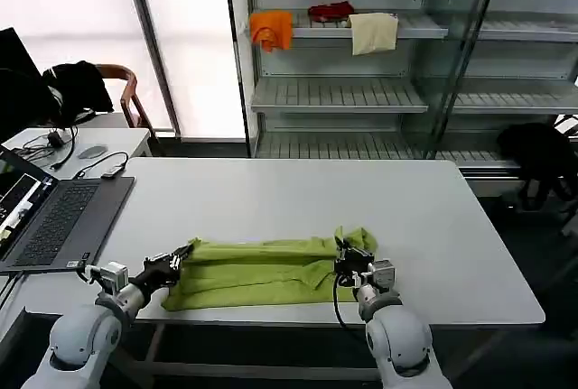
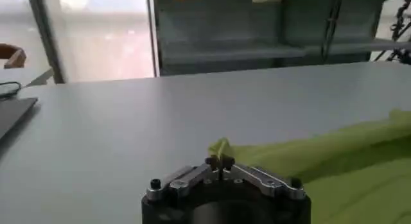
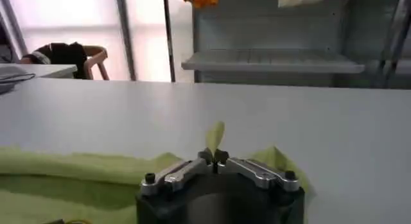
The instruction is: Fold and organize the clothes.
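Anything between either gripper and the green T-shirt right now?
Nothing visible. The left gripper is shut on the T-shirt at its left end, and the right gripper is shut on its right end. Bare table lies beyond.

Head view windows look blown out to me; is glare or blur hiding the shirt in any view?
Head view: windows overexposed, yet the lime-green cotton T-shirt is evenly lit; left wrist view: shirt soft, left gripper fingers shut on its fabric; right wrist view: right gripper likewise.

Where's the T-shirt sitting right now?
In the head view the T-shirt lies folded into a strip along the white table's near edge, its ends pinched by the left gripper and right gripper.
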You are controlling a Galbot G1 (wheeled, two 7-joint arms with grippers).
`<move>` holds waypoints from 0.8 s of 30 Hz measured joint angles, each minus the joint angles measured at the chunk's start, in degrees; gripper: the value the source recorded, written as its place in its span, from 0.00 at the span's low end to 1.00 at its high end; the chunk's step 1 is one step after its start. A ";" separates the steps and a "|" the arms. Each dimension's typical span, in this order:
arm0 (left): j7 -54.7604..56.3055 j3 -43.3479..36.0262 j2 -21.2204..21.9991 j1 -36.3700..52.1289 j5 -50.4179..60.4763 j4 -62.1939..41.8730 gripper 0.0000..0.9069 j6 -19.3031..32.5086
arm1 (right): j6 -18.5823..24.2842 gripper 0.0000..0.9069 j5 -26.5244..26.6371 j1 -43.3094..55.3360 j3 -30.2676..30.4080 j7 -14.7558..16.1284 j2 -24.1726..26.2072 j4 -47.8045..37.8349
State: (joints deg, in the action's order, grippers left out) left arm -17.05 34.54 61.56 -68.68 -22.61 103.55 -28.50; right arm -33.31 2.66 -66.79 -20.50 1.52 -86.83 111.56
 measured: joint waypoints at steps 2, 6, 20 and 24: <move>0.14 0.07 0.00 -0.12 0.31 -0.12 0.01 0.06 | 0.06 0.00 -0.74 -0.38 0.06 -0.10 -0.15 0.08; 0.33 0.10 0.07 -0.21 0.93 -0.46 0.02 0.27 | 0.13 1.00 -2.62 -0.92 0.18 -0.50 -0.50 0.36; 2.10 0.18 0.95 -1.16 2.09 -0.23 1.00 1.25 | 2.16 1.00 -11.43 -2.17 -0.60 -2.66 -0.42 -0.20; 2.63 0.57 1.18 -1.68 1.83 0.26 1.00 1.39 | 3.17 1.00 -14.11 -2.71 -1.26 -2.77 -0.05 -0.44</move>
State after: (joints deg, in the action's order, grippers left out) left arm -14.42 35.11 62.74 -70.36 -20.78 103.81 -27.11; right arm -30.14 -11.45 -69.50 -21.76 -1.25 -86.87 111.12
